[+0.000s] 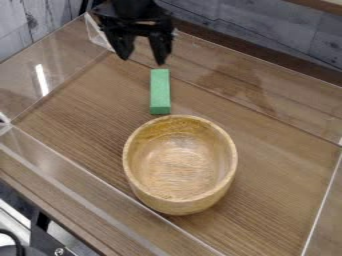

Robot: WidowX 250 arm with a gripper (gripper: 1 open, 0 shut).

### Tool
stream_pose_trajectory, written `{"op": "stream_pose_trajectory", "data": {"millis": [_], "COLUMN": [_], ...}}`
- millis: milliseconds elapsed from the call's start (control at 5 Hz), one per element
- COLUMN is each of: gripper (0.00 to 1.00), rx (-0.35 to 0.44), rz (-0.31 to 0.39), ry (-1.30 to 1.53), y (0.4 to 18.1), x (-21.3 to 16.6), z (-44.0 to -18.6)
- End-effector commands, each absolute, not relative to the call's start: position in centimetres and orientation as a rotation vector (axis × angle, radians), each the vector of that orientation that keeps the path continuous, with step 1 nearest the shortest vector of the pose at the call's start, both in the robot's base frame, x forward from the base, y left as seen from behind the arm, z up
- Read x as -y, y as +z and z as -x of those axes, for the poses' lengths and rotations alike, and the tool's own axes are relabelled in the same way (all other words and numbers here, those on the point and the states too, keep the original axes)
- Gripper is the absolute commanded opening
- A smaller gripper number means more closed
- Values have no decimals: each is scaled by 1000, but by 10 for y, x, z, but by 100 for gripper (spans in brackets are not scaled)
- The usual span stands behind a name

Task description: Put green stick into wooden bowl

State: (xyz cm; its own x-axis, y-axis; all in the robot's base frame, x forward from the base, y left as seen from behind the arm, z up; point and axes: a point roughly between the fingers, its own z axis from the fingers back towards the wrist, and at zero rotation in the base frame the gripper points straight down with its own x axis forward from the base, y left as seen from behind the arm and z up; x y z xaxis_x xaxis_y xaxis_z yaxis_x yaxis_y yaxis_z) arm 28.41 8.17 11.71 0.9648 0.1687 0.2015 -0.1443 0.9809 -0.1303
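One robot arm (131, 18) reaching down, fingers (123, 47) spread, apparently above the table (80, 110)

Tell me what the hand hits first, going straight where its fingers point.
Probably the bare wooden table just behind the green stick, though depth is unclear from this one view; the hand seems to point downward.

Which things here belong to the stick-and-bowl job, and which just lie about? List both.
For the job:
- green stick
- wooden bowl
- gripper

Just lying about:
- black cable, at the lower left
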Motion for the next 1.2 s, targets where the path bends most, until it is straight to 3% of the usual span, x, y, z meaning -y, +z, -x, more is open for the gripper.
{"op": "stream_pose_trajectory", "data": {"millis": [0,1000], "gripper": [100,100], "rx": [289,273], "rz": [75,20], "ry": [172,269], "y": [130,86], "x": [-97,-109], "z": [-301,-325]}}
